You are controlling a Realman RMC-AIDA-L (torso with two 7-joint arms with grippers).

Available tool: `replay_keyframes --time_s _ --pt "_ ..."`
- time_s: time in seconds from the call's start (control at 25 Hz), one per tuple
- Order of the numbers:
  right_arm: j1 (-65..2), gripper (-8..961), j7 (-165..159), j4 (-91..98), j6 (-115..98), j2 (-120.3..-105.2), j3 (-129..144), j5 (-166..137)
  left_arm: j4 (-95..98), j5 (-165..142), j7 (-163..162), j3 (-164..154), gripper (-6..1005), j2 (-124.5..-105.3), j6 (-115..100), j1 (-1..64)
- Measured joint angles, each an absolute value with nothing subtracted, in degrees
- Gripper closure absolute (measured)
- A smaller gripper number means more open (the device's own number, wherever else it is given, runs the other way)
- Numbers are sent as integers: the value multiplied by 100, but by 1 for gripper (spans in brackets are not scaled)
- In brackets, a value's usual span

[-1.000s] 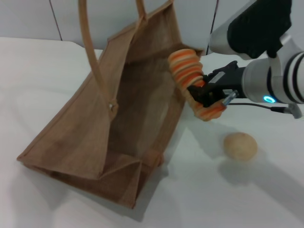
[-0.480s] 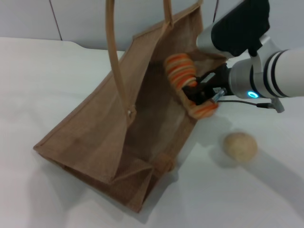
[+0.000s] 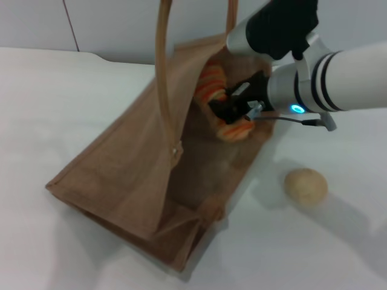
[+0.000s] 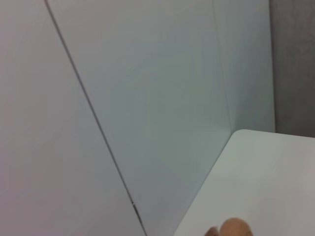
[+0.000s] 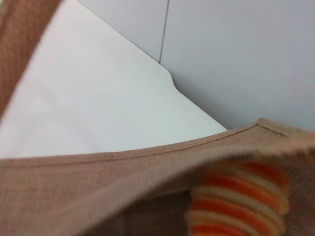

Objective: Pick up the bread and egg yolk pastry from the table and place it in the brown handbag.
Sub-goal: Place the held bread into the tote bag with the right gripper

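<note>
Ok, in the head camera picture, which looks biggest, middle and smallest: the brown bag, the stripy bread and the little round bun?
1. The brown handbag looks by far the biggest.
2. and 3. The bread and the egg yolk pastry are too close to rank: the bread is half hidden inside the bag, held by the right gripper.

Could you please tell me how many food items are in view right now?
2: the bread, held by the right end effector inside the brown handbag, and the egg yolk pastry on the table beside it.
</note>
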State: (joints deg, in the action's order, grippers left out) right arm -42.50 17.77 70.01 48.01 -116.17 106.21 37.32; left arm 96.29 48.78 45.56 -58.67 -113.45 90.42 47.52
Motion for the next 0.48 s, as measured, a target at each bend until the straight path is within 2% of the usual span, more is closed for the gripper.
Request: replay_keyframes --time_s 0.48 --pt "-4690 680 2010 5821 4119 -11628 10646 4155 9661 4881 4558 -6047 878 -11414 8962 4798"
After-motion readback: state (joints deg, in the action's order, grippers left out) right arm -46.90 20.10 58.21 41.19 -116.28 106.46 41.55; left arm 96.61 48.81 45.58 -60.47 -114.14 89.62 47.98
